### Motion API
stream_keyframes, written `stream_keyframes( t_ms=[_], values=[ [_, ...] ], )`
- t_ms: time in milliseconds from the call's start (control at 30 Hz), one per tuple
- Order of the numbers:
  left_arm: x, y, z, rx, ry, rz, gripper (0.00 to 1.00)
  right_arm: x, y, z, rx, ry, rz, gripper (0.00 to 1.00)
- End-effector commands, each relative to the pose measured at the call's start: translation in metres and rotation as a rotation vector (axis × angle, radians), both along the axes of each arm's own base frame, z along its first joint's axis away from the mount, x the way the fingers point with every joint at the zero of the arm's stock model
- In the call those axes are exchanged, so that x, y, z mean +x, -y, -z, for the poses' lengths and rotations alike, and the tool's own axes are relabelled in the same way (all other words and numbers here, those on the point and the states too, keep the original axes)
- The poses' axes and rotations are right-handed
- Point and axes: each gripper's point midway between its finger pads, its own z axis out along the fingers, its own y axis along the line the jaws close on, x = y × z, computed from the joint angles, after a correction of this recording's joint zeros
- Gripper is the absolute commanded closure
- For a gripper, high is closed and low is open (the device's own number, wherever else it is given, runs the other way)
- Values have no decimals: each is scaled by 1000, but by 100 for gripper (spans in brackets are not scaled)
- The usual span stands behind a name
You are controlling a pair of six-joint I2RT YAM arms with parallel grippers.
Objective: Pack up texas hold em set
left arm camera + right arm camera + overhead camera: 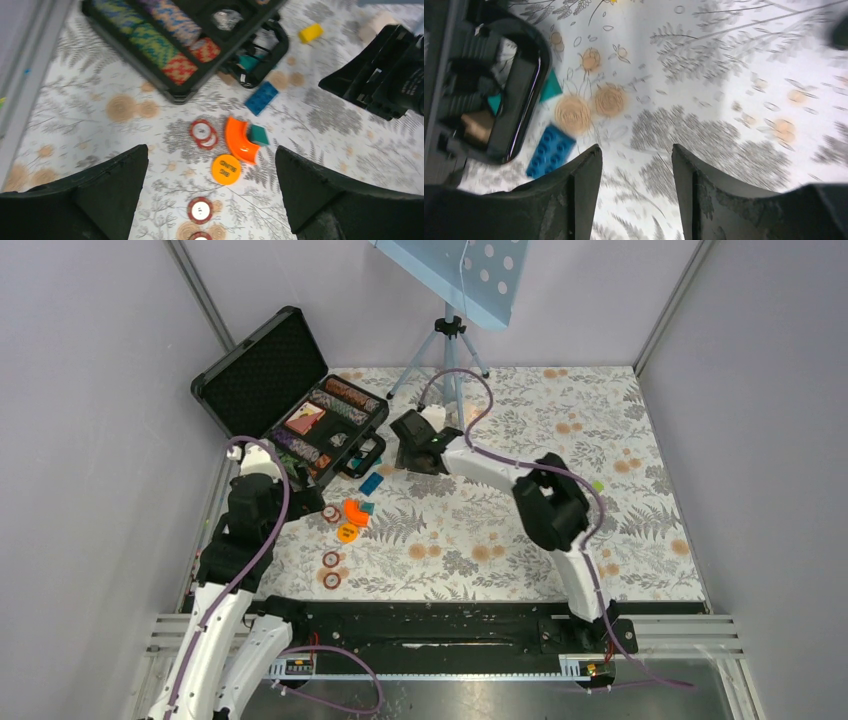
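The packing is only part done. The briefcase [262, 375] stands open at the far left of the table [600, 540], with rows of striped chips [345, 400] in it and, I think, a reddish deck [305, 420], though it is small from above. Several loose chips [203, 134] lie outside it. My left pincer [210, 148] hangs over them spread wide, holding nothing. My right pincer [635, 147] is partly open and empty, near the blue block [550, 151].
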Motion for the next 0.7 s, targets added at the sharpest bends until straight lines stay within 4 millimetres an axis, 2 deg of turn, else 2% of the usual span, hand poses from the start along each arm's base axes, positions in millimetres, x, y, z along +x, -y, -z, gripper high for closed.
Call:
stream_keyframes(
  t_ms=[0, 100, 133, 200, 367, 500, 667],
  values=[
    [16, 43, -15, -54, 47, 247, 3, 0, 19, -117, 121, 270, -47, 38],
    [28, 54, -25, -69, 63, 290, 3, -37, 58, -136, 129, 291, -51, 35],
    [35, 58, -25, -73, 59, 306, 3, -54, 75, -125, 115, 266, -49, 34],
    [48, 67, -24, -89, 52, 342, 3, -81, 99, -118, 124, 246, -42, 33],
    [85, 89, -7, -99, 67, 415, 2, -138, 152, -105, 121, 207, -49, 32],
    [109, 117, -2, -13, 166, 575, 2, -172, 186, -106, 130, 214, -39, 32],
    [136, 156, 9, 111, 196, 727, 3, -195, 223, -108, 125, 259, 5, 31]
  ],
)
